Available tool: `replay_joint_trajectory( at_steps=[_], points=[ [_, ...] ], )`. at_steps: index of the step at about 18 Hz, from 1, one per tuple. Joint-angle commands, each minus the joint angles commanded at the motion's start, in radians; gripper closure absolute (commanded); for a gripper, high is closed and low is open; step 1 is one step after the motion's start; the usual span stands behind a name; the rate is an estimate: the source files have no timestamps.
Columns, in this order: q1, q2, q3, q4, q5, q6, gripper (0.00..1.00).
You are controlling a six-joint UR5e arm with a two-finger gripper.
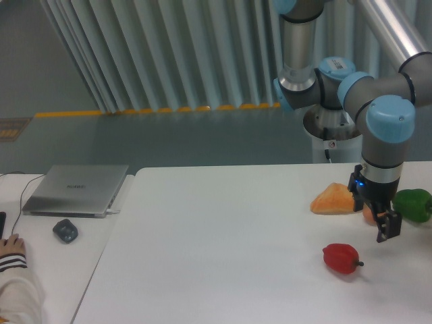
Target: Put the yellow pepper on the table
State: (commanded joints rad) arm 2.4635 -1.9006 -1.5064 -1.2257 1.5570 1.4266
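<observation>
the hand (385, 224) hangs well above the white counter (216, 256) between the green pepper (413, 205) and red pepper (341, 258), grip state unclear.

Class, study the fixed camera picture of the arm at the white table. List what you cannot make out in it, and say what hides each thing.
- Yellow pepper: not identifiable anywhere; only an orange sliver shows behind the pincer.
- Pincer: too small and dark to tell if open or shut.
- Green pepper: left side hidden by the arm, right side near the frame edge.
- Person's hand: cut off by the left edge.
</observation>
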Motion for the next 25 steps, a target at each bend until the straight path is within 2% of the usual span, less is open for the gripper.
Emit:
replay_joint_trajectory(
  at_steps=[3, 6, 10, 16, 19, 21, 23, 25],
  points=[
    [0.028, -0.017, 0.018, 0.008, 0.005, 0.023, 0.0],
    [0.069, -0.02, 0.018, 0.058, 0.003, 0.069, 0.0],
    [0.104, -0.031, 0.018, 0.087, 0.003, 0.169, 0.0],
    [0.143, -0.049, 0.029, 0.104, 0.023, 0.447, 0.0],
    [0.146, -0.064, 0.04, 0.104, 0.132, 0.607, 0.0],
    [0.161, -0.064, 0.046, 0.101, 0.155, 0.792, 0.0],
    [0.172, -0.063, 0.048, 0.103, 0.152, 0.862, 0.0],
    [0.187, -0.054, 0.035, 0.104, 0.135, 0.848, 0.0]
  ],
)
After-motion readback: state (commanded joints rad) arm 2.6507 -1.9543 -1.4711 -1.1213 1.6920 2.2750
